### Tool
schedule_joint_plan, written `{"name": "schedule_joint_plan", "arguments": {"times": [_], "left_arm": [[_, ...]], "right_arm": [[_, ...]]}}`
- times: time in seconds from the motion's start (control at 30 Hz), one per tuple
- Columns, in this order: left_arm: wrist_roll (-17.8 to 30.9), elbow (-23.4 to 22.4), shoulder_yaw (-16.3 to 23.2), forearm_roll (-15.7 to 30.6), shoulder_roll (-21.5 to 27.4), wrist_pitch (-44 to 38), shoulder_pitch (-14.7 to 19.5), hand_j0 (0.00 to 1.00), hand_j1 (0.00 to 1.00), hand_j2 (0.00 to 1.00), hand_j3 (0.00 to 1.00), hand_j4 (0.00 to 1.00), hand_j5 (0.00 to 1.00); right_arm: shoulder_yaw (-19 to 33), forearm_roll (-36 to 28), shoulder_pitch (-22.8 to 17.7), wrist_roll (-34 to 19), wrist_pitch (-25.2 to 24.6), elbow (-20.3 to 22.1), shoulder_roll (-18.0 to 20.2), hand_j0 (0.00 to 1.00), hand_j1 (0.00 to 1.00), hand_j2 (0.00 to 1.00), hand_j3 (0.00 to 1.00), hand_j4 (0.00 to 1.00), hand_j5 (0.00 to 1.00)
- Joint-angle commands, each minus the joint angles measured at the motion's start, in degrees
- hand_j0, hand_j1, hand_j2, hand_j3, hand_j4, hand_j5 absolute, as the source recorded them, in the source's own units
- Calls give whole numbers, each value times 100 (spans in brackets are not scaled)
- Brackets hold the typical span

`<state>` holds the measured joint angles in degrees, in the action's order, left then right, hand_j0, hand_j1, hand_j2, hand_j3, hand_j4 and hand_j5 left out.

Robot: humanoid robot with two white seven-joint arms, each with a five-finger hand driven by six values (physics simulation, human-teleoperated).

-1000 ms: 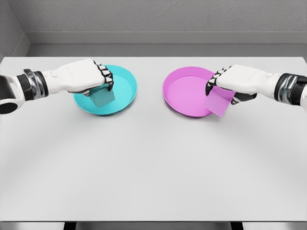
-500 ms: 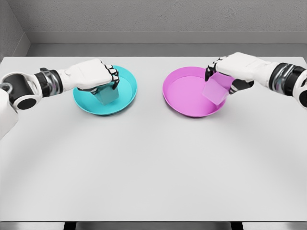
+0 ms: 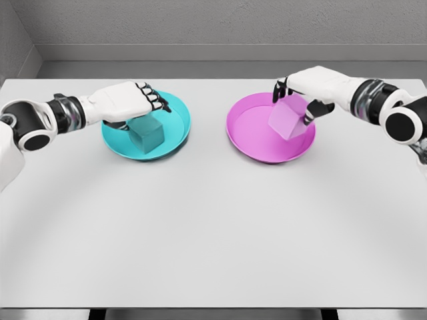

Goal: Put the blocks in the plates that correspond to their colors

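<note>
A teal block rests inside the teal plate at the back left. My left hand hovers just above the block with its fingers spread and off it. At the back right, a pink block hangs tilted over the pink plate. My right hand is shut on that block from above, holding it between thumb and fingers.
Both plates stand on a white table, which has a grey wall behind it. My arms reach in from either side along the table's far half.
The left hand set the teal block into the teal plate and spread its fingers. The right hand carried the pink block leftward, from the plate's right rim to over its middle.
</note>
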<state>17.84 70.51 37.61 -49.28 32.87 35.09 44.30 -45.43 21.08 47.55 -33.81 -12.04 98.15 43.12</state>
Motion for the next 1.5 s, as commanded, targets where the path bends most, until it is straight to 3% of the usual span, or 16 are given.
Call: {"name": "schedule_joint_plan", "arguments": {"times": [0.0, 0.2, 0.33, 0.53, 0.57, 0.6, 0.63, 0.73, 0.93, 1.03, 1.1, 1.2, 1.47], "left_arm": [[-9, -2, -35, 59, 44, -9, 0, 100, 100, 100, 100, 100, 100], [-44, 86, -79, 542, 431, -9, 9, 100, 100, 100, 100, 100, 100], [-44, 534, -70, 1087, 1099, -9, -88, 100, 100, 100, 100, 100, 100], [-44, 596, -131, 1588, 1688, -9, -105, 100, 100, 100, 100, 100, 100], [-44, 604, -140, 1614, 1767, -9, -176, 100, 100, 100, 100, 100, 100], [-44, 631, -140, 1693, 1811, -9, -176, 100, 100, 100, 100, 100, 100], [-44, 666, -140, 1764, 1881, -9, -185, 100, 100, 100, 100, 100, 100], [-44, 903, -140, 1869, 2154, -9, -290, 100, 100, 100, 100, 100, 100], [-18, 912, -202, 1878, 2180, -9, -352, 100, 100, 100, 100, 100, 100], [-9, 903, -210, 1869, 2242, -9, -483, 100, 100, 100, 100, 100, 100], [-18, 921, -228, 1869, 2285, -9, -510, 100, 100, 100, 100, 100, 100], [-18, 930, -298, 1878, 2286, -9, -554, 100, 100, 100, 100, 100, 100], [0, 1079, -298, 1869, 2435, -9, -598, 100, 100, 100, 100, 100, 100]], "right_arm": [[-106, 10, 9, 6, -202, -112, -110, 52, 52, 52, 52, 52, 52], [-256, 19, 123, 7, -405, -314, -330, 52, 52, 52, 52, 52, 52], [-317, 19, 158, 15, -413, -560, -550, 52, 52, 52, 52, 52, 52], [-405, 27, 193, 15, -405, -674, -594, 55, 55, 55, 55, 55, 55], [-405, 27, 193, 24, -405, -665, -594, 66, 66, 66, 66, 66, 66], [-405, 27, 202, 24, -422, -665, -594, 90, 90, 90, 90, 90, 90], [-405, 27, 202, 24, -466, -657, -594, 100, 100, 100, 100, 100, 100], [-405, 27, 202, 24, -466, -639, -594, 100, 100, 100, 100, 100, 100], [-352, 45, 193, 24, -405, -586, -524, 100, 100, 100, 100, 100, 100], [-308, 36, 202, 24, -387, -305, -436, 100, 100, 100, 100, 100, 100], [-19, 19, 123, 24, -343, 11, -137, 100, 100, 100, 100, 100, 100], [271, 1, -61, 24, 526, 99, 276, 100, 100, 100, 100, 100, 100], [1792, -166, -1617, 42, 3163, 231, 1322, 100, 100, 100, 100, 100, 100]]}}
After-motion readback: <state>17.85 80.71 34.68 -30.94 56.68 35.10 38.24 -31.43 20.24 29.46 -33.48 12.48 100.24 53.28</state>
